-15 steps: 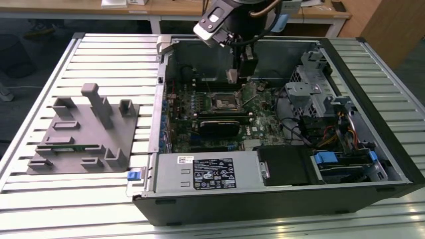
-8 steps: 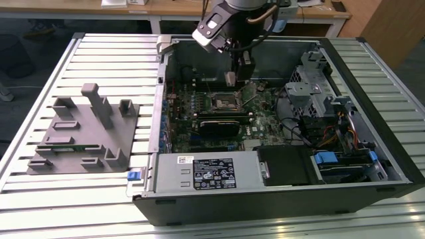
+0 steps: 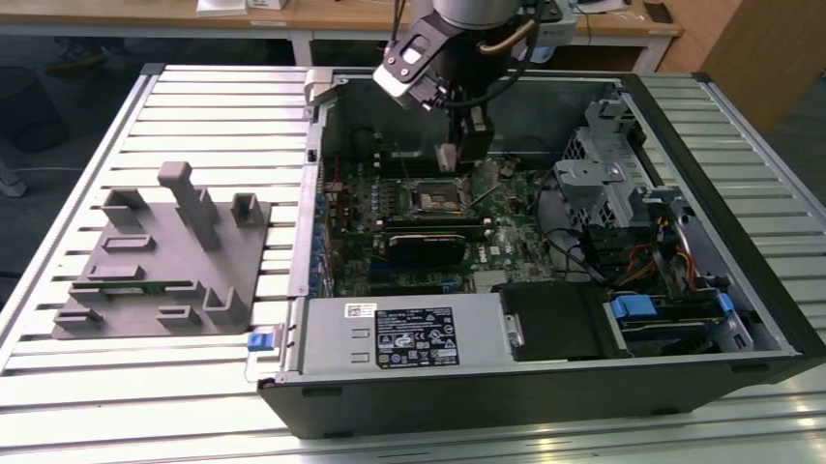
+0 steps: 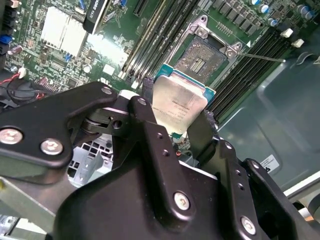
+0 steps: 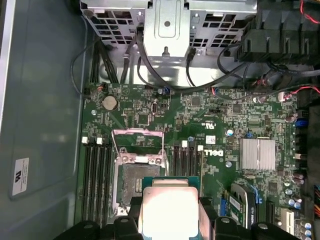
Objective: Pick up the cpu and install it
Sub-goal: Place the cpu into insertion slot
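Second wrist view | fingers [image 4: 152, 132] clenched on cpu [image 4: 179, 102] | I hold it near open socket [image 4: 202, 56] | install step | seating, I judge, needs square alignment

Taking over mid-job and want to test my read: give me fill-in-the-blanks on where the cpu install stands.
1. The fingers are ____ on the cpu.
2. The socket holds ____ chip.
3. The socket's lid is ____.
4. The grey holder lies on the exterior view's ____.
Missing: shut; no; open; left.
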You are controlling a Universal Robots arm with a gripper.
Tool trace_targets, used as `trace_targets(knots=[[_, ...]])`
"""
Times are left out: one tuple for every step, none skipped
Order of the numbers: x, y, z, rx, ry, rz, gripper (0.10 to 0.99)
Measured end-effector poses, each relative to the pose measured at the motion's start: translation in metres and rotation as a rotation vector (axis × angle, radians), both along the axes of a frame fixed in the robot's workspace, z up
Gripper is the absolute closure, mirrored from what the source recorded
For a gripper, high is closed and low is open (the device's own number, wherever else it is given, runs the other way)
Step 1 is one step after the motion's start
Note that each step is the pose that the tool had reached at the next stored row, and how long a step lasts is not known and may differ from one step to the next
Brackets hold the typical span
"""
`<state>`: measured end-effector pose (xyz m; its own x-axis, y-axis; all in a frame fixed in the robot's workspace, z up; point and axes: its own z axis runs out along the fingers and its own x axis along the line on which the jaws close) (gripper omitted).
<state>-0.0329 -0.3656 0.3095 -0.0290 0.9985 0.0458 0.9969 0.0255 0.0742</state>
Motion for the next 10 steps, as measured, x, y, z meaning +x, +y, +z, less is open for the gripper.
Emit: trace_targets(knots=[[0.0000, 0.0001, -0.0007, 0.000, 0.0000, 0.000, 0.561], [0.0000, 0.0002, -0.0017, 0.000, 0.0000, 0.000, 0.561], [0.0000, 0.0002, -0.0026, 0.000, 0.0000, 0.000, 0.561], [0.0000, 0.0003, -0.0034, -0.001, 0.0000, 0.000, 0.561], [0.0000, 0.0005, -0.0040, -0.002, 0.0000, 0.000, 0.561], [0.0000, 0.0007, -0.0047, -0.002, 0.0001, 0.000, 0.561], [-0.0001, 0.0010, -0.0055, -0.003, 0.0000, 0.000, 0.561], [-0.0001, 0.0012, -0.0064, -0.004, 0.0000, 0.000, 0.561], [-0.0002, 0.0017, -0.0075, -0.004, 0.0000, 0.000, 0.561], [-0.0002, 0.0021, -0.0084, -0.004, -0.0001, 0.000, 0.561]])
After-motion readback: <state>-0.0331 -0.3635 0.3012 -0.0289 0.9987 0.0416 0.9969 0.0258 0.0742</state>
